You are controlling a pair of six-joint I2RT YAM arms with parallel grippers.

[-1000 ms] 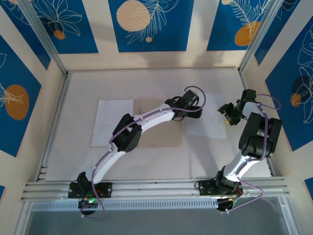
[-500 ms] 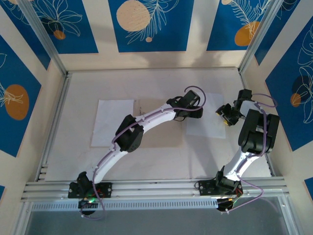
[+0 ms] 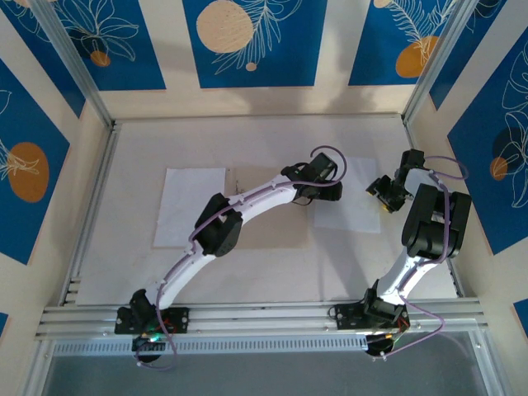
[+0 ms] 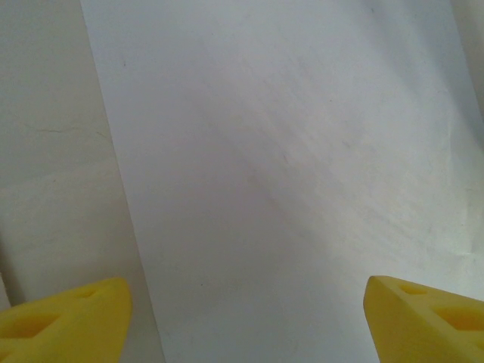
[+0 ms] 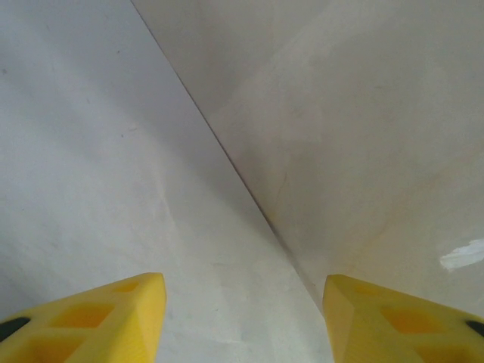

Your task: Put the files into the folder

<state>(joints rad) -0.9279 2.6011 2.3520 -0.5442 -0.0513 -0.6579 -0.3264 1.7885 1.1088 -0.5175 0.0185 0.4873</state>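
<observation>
I am hovering my left tool (image 4: 242, 321), spread, over the right file (image 3: 353, 198), my right tool (image 5: 242, 321) spread at its edge, beside the folder (image 3: 280, 229); limp, slippery paper, so I am favouring an edge pinch

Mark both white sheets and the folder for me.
left sheet (image 3: 188, 206), top view, its middle.
right sheet (image 3: 351, 213), top view, its near half.
folder (image 3: 276, 229), top view, bare cover by its near edge.
</observation>
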